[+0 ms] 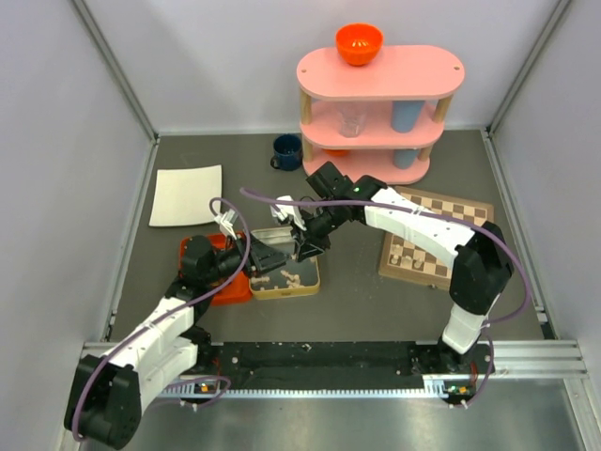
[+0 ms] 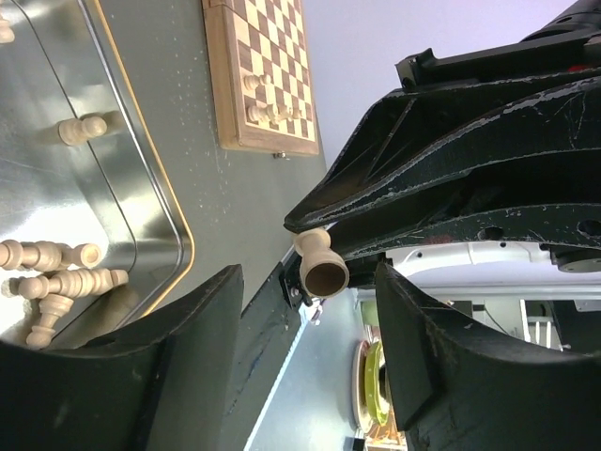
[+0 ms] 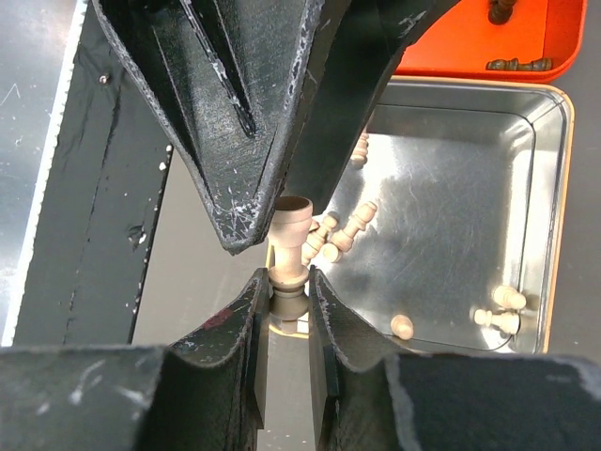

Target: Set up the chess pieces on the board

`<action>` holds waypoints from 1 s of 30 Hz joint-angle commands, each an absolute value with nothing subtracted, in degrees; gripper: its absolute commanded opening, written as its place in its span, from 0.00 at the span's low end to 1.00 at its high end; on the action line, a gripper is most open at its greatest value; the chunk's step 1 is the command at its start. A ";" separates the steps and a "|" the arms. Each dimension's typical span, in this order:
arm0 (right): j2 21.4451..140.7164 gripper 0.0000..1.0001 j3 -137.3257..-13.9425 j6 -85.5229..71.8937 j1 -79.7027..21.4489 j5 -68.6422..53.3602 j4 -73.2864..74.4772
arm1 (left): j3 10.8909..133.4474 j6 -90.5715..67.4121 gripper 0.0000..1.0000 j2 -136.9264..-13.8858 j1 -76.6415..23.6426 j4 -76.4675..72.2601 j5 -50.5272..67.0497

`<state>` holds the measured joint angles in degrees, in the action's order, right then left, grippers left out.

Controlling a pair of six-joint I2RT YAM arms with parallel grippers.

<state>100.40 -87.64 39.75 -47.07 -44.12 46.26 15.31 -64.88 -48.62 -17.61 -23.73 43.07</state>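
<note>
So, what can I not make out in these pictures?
Top view: the cream piece the right hand grips is too small to name.
Right wrist view: the top edge cuts off the orange tray; its dark pieces are too small to name.
Left wrist view: the top edge cuts off the board; pieces on it are too small.

On the desk (image 1: 357,305), the tin (image 1: 282,295) lies mid-front, the tray (image 1: 235,291) beside it on the left, the board (image 1: 462,212) to its right. Chess pieces (image 1: 289,278) lie in the tin, a few on the board. Behind stands a shelf (image 1: 413,70), a mug (image 1: 286,150) left of it.
</note>
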 commanded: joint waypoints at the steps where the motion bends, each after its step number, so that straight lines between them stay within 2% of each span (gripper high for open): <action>1: 99.58 0.03 -88.86 39.02 -46.93 -46.14 45.79 | 15.20 -65.74 0.60 -49.22 -17.49 -29.36 45.18; 19: 100.19 0.04 -88.68 38.85 -49.04 -45.18 45.88 | 15.73 -65.39 0.39 -51.06 -17.49 -29.88 46.23; 25: 100.20 0.06 -88.68 38.85 -49.31 -44.38 45.88 | 15.91 -65.30 0.17 -51.33 -17.49 -30.32 47.20; 28: 99.67 0.11 -88.59 38.67 -49.31 -43.77 45.88 | 16.08 -65.30 0.07 -51.07 -17.49 -30.41 47.55; 30: 98.36 0.23 -88.33 38.50 -49.22 -42.19 45.88 | 16.35 -65.57 0.05 -50.54 -17.49 -30.32 47.72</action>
